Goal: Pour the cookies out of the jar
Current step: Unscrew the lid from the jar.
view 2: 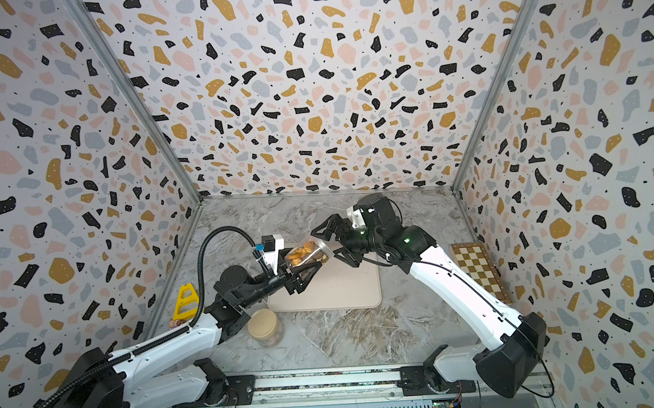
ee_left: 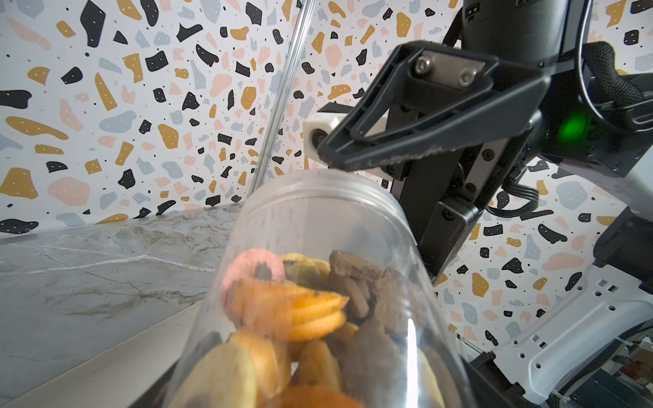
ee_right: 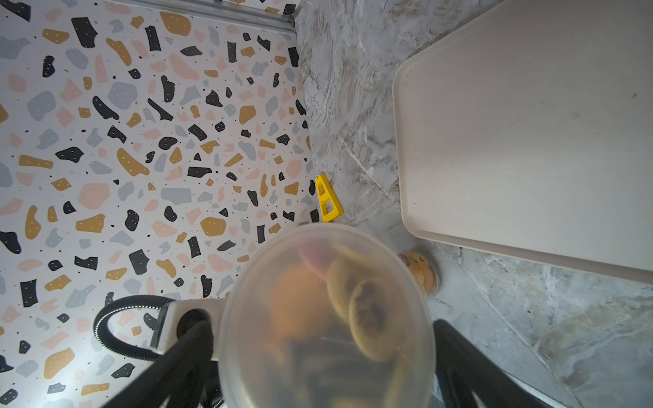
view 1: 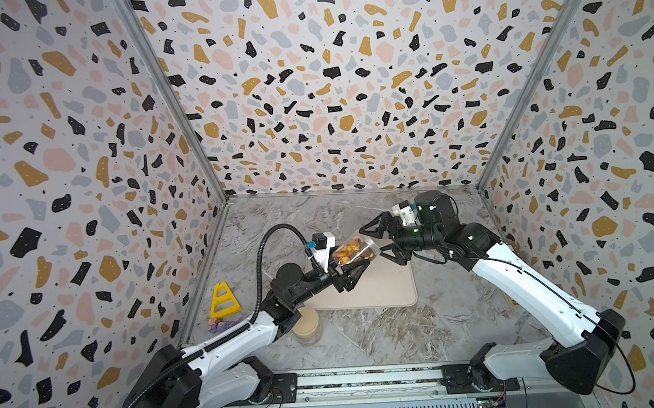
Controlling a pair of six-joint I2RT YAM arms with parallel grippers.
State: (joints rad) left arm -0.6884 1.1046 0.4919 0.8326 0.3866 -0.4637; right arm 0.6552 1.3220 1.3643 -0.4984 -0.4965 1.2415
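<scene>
A clear plastic jar (view 1: 354,249) (view 2: 306,253) hangs tilted over the beige tray (view 1: 378,290). My left gripper (view 1: 349,268) is shut on the jar's lower body. The cookies (ee_left: 289,307) lie inside, orange, brown, cream and one pink ring. My right gripper (view 1: 370,242) stands open with a finger on each side of the jar's mouth end. In the left wrist view one of its fingers (ee_left: 406,152) lies just over the rim. In the right wrist view the jar's end (ee_right: 325,318) looks cloudy, and I cannot tell whether a lid is on it.
A second jar with a beige lid (view 1: 306,327) stands by the left arm's elbow. A yellow plastic piece (view 1: 223,300) and a small purple thing (view 1: 217,325) lie against the left wall. A chessboard (view 2: 478,266) lies by the right wall. Patterned walls close three sides.
</scene>
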